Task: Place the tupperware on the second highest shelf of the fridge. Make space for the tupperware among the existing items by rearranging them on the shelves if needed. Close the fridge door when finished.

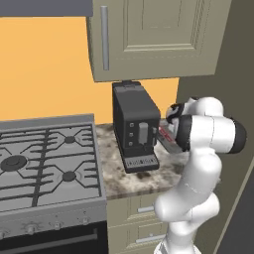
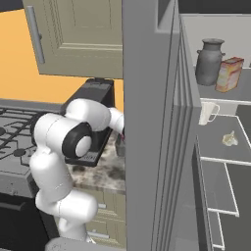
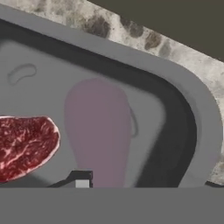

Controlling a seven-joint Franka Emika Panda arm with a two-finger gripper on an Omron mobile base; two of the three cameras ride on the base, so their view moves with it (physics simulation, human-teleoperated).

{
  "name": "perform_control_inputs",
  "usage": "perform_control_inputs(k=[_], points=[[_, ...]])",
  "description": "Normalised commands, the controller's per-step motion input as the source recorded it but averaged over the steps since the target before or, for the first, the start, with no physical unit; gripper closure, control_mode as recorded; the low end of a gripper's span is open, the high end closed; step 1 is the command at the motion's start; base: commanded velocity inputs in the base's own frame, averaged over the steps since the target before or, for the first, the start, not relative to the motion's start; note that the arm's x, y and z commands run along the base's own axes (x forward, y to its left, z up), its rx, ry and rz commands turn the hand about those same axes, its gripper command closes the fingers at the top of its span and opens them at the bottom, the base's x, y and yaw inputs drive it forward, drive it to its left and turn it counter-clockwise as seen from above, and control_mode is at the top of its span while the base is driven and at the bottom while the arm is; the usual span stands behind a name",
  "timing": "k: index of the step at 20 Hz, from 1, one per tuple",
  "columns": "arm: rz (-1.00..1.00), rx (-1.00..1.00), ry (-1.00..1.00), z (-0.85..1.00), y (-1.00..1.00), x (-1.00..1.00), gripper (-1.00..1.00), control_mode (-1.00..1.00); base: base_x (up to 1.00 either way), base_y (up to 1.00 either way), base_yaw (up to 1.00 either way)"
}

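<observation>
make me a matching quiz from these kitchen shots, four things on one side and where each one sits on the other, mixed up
Things:
1. metal jug
2. white mug
3. coffee machine
4. tupperware

Places:
A. on the speckled counter, right under the hand camera
B. on the fridge shelf below the jug's shelf
C. beside the orange carton on a fridge shelf
D. on the counter under the beige wall cabinet, right of the stove

Pairs: 1-C, 2-B, 3-D, 4-A
</observation>
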Motion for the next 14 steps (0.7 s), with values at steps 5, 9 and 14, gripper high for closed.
perform_control_inputs(k=[5, 9, 14], points=[[-0.15, 0.00, -0.07, 0.48, 0.01, -1.00, 1.00, -1.00, 0.00, 0.00, 0.00], [-0.16, 0.00, -0.20, 0.96, 0.05, -0.94, 1.00, -1.00, 0.00, 0.00, 0.00], [-0.11, 0.00, -0.16, 1.00, 0.36, -0.79, 1.00, -1.00, 0.00, 0.00, 0.00]])
